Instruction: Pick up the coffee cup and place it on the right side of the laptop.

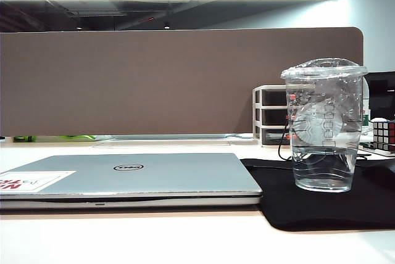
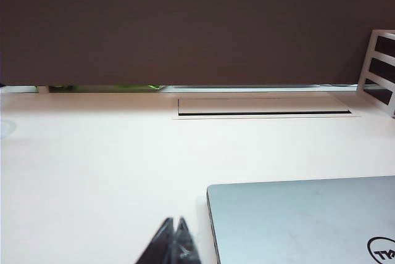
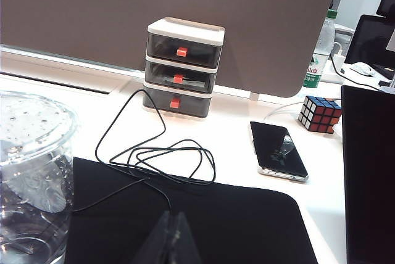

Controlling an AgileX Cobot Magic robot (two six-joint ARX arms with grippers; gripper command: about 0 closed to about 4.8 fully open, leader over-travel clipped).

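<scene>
Two pincers on my feeds, both with their dark tips pressed together and holding nothing. The left pincer (image 2: 174, 239) hangs low over the white bench (image 2: 92, 171), just beside the corner of the thin silver-grey closed laptop (image 1: 133, 174). The right pincer (image 3: 171, 236) hangs over the black cloth mat (image 3: 234, 221), apart from the cup.

The tall clear plastic coffee cup (image 1: 324, 125) with its clear lid stands upright on that mat, near the laptop's right edge, not touching it.

Beyond the mat from the laptop I see a loose black cable (image 3: 157, 159), a three-drawer grey organiser with red pulls (image 3: 182, 66), a black phone lying flat (image 3: 279, 151) and a colour puzzle cube (image 3: 319, 114).
</scene>
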